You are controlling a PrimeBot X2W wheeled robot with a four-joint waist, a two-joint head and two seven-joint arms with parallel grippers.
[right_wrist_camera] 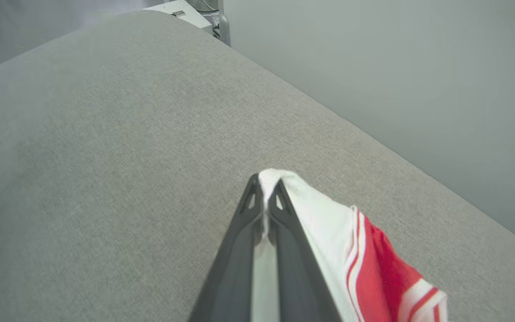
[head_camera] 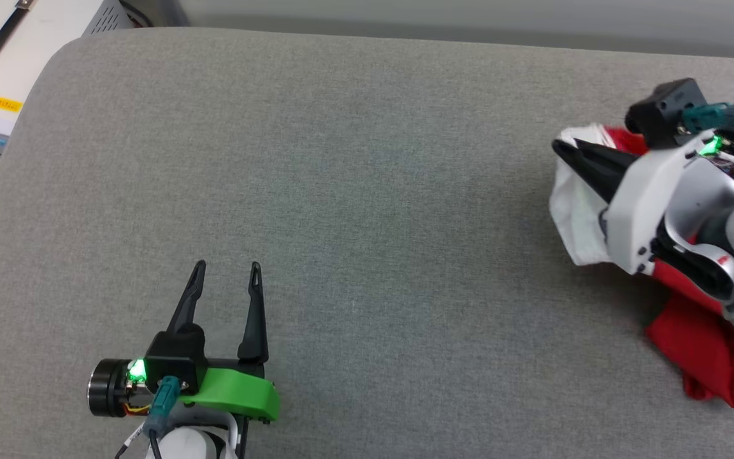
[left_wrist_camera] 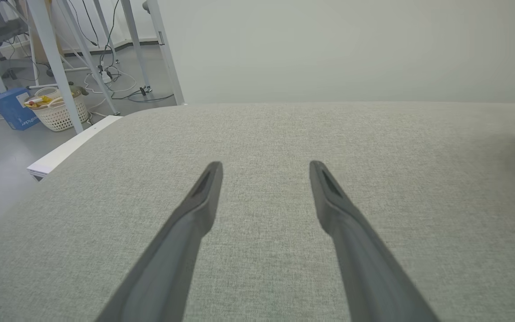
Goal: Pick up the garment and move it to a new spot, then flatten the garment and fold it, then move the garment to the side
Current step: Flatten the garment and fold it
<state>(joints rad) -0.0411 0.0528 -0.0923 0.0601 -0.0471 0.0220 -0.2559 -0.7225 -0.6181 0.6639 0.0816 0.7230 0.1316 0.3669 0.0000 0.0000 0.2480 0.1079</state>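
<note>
Our right gripper [right_wrist_camera: 265, 188] is pinched shut on a white fold of the shirt [head_camera: 692, 338], which lies bunched at the right edge of the grey padded table [head_camera: 367, 191]. Our left gripper [head_camera: 227, 268] hangs open and empty. We should lift slowly until the cloth hangs clear, then carry it toward the bare middle

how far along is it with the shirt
Barely begun. Done: the right gripper is shut on a white part of the shirt, which sits bunched up near the right edge of the grey pad. In hand: the pick-up. Left: carrying it to a new spot, flattening, folding and moving it aside. The left gripper is open over bare pad.
</note>
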